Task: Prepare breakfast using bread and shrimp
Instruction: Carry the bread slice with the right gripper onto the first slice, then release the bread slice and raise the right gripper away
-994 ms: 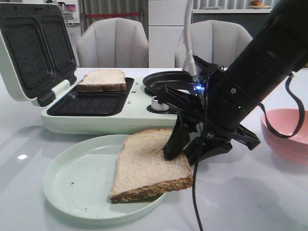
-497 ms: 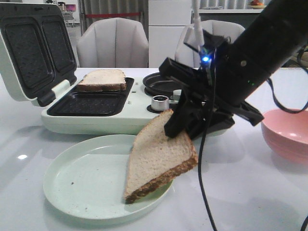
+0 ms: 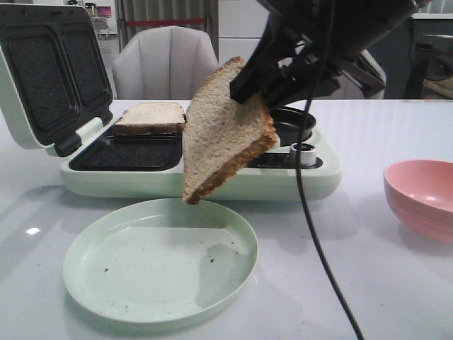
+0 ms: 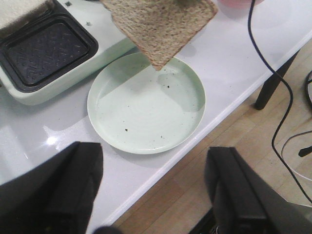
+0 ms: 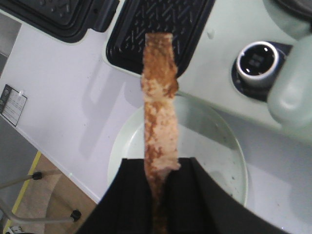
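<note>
Bread slice [image 3: 225, 131], pale, brown-crusted: pinched edge-on in right claw [image 3: 256, 91], hanging over pale green round plate [image 3: 106, 283]; probably bound for empty sandwich-maker well [image 3: 127, 152] at 9 o'clock.

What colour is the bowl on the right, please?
Pink bowl, clearest in the front view.

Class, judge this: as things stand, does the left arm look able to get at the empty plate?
Probably yes. The left gripper hangs open above the table edge with the plate right before it. Only the bread slice, held up by the right gripper, overhangs the far rim.
</note>
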